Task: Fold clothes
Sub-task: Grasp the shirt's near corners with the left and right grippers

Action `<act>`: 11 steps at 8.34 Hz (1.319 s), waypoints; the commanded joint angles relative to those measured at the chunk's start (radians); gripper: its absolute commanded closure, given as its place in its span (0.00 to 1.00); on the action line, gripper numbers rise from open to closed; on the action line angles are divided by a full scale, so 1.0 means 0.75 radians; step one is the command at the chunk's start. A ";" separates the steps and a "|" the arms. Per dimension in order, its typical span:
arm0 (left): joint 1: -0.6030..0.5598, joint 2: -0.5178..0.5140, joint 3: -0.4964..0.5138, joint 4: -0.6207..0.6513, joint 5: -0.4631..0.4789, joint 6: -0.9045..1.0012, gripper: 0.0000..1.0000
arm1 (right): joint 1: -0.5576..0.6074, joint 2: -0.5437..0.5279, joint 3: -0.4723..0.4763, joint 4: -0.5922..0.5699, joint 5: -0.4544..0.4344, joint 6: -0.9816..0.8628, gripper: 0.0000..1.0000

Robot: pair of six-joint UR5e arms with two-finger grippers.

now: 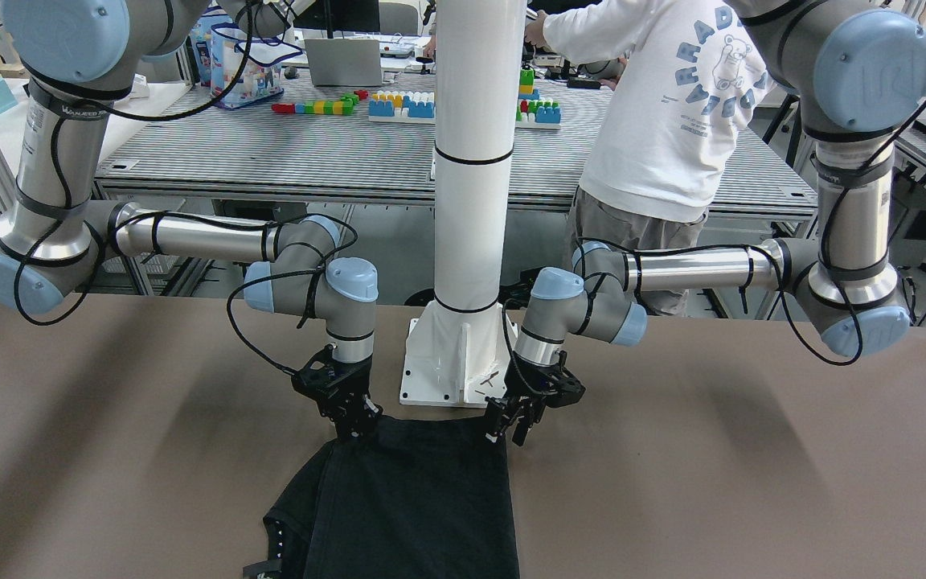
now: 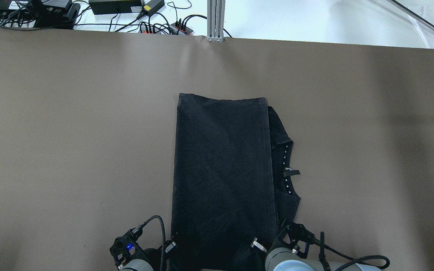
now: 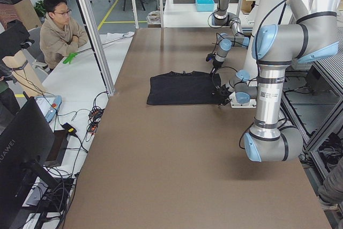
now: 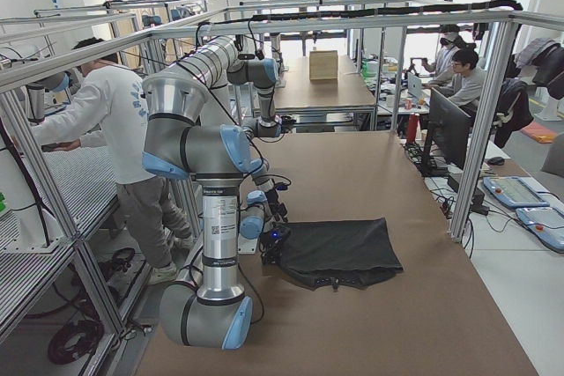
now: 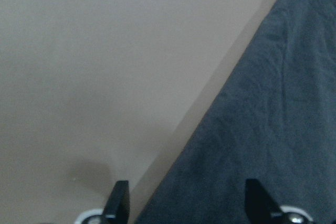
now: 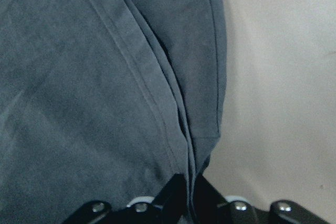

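**Inspector:** Start with the large items. Where does the piece lie?

**Operator:** I see the brown table [image 2: 70, 131] with the black garment [image 2: 220, 169] flat on its middle strip. In the overhead view its long axis runs from the robot's side straight toward the far edge. One short end points at the robot, just in front of the white pillar's base plate [image 1: 439, 362]. It is folded lengthwise, with a hemmed panel on top.

**Inspector:** And relative to the claws?

**Operator:** Both sit at the near short end, one at each corner. On my right wrist camera the right gripper [image 6: 185, 190] has its fingers pressed together on the stitched fold of the cloth, so I report it as pinching the garment. The left gripper [image 5: 187, 192] has its fingers spread. One tip is over bare table, the other over fabric, and the garment's edge passes between them. I cannot confirm that it touches the cloth.

**Inspector:** Anything smaller?

**Operator:** The neckline [image 2: 286, 165], dotted white, sticks out from under the top panel on the robot's right.
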 commanded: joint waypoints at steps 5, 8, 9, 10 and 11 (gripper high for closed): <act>0.060 0.004 0.002 -0.003 0.027 -0.040 0.41 | 0.005 -0.001 0.007 -0.003 -0.002 0.001 1.00; 0.060 0.016 0.000 -0.001 0.015 -0.048 1.00 | 0.005 -0.001 0.011 -0.001 -0.002 0.001 1.00; 0.058 0.012 -0.034 0.007 0.008 -0.046 1.00 | 0.009 -0.001 0.011 -0.001 0.000 0.001 1.00; 0.054 0.020 -0.081 0.009 -0.022 -0.038 1.00 | 0.011 -0.003 0.033 -0.001 0.000 -0.002 1.00; 0.044 0.028 -0.132 0.015 -0.075 -0.036 1.00 | 0.013 -0.005 0.058 -0.001 0.000 -0.002 1.00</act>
